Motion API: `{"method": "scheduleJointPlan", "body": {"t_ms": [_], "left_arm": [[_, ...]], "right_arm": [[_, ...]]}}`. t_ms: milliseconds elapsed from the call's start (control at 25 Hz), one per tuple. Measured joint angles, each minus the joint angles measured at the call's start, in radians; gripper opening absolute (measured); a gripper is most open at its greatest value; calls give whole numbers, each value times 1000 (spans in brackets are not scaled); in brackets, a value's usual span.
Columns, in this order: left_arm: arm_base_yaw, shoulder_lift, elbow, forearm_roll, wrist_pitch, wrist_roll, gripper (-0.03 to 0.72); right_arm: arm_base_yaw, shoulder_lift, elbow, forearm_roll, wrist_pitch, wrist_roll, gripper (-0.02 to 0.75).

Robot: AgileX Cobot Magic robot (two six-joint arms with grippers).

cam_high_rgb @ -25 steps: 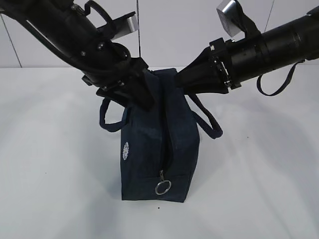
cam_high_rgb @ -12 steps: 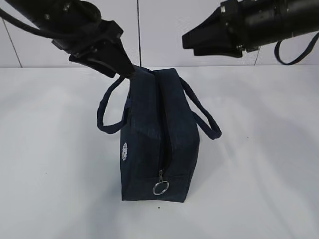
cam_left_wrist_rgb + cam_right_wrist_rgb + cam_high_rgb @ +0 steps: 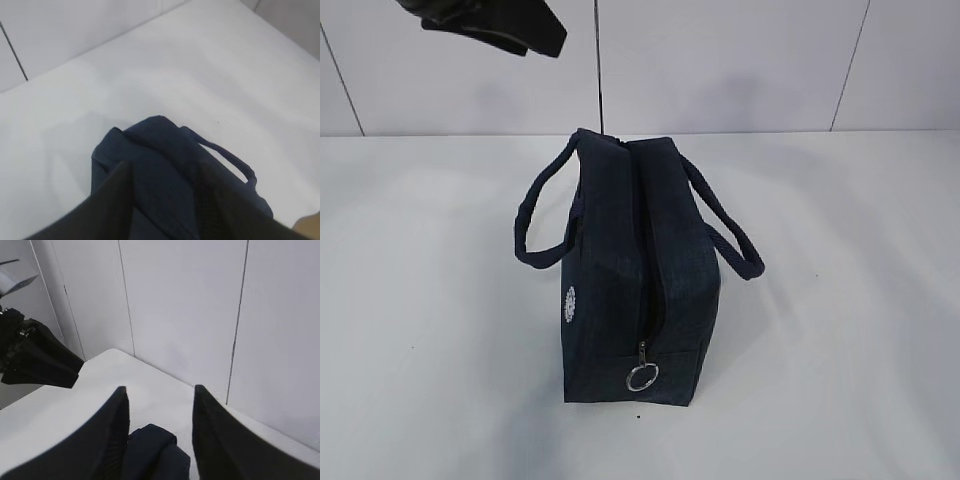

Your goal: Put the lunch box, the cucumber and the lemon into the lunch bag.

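Zipper looks open on our boxy navy fabric lunch bag [image 3: 640,290]; both grippers [image 3: 165,200] [image 3: 160,430] hang open above, so we'd back off gently.

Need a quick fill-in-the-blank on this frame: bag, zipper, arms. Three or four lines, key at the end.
1. The lunch bag stands on the white ____.
2. The zipper's silver ring pull hangs near the ____ of the bag's facing end.
3. In the exterior view only the ____ end effector shows, at the top edge.
4. The right end effector holds ____ between its fingers.

Missing words: table; bottom; left; nothing
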Motion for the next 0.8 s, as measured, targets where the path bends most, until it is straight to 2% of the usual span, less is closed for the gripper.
{"method": "scheduleJointPlan", "body": {"t_ms": [200,320,520,800], "left_arm": [[-13,-79,4,37,-51,0,274],[-25,-153,52,37,-125,0,263],[-42,-308,214,39,-245,6,259],[-42,-507,461,49,-322,8,258]], "right_arm": [[0,-127,0,-38,-7,-29,316],[0,-193,0,-81,-7,-32,316],[0,-309,46,-115,-7,-32,316],[0,-451,240,-146,-13,-38,316]]}}
